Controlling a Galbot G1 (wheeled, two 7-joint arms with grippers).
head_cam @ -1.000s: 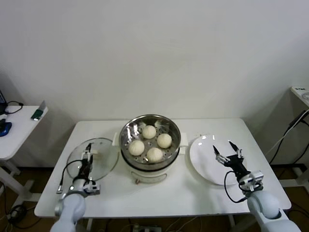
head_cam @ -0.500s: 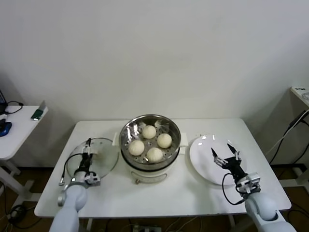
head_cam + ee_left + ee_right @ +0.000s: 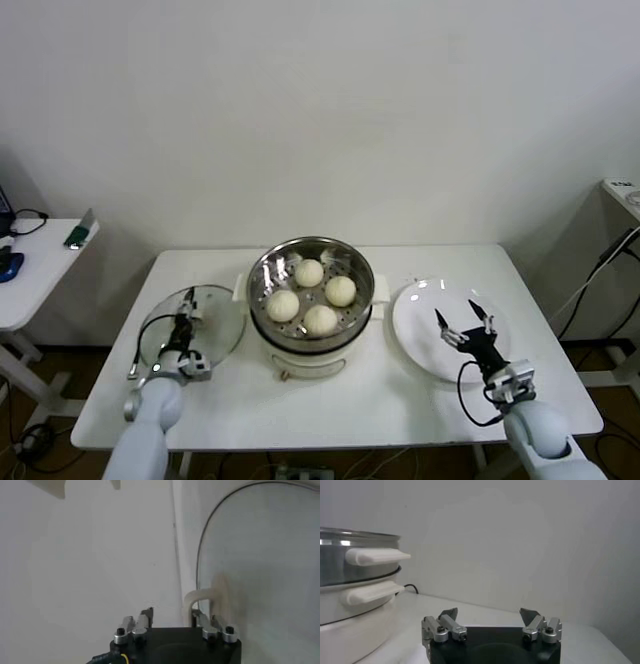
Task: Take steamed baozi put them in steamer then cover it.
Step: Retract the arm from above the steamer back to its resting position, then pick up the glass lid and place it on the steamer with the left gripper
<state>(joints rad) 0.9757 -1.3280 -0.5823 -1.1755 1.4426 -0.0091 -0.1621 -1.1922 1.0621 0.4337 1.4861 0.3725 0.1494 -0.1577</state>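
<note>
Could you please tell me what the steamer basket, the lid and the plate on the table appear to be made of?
The steamer basket looks like polished steel: mirror-bright wall and a perforated floor, on a glossy white base, plastic or enamel. The cover seems clear glass with a thin metal rim, since the table shows through it; its cream handle looks plastic. The plate is glossy white, probably ceramic, possibly melamine.

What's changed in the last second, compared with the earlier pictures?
The left gripper has moved slightly forward over the cover, its jaws narrowing around the handle. The right gripper has drawn back over the plate, jaws open. The four baozi stay in the steamer; the cover still lies on the table.
</note>
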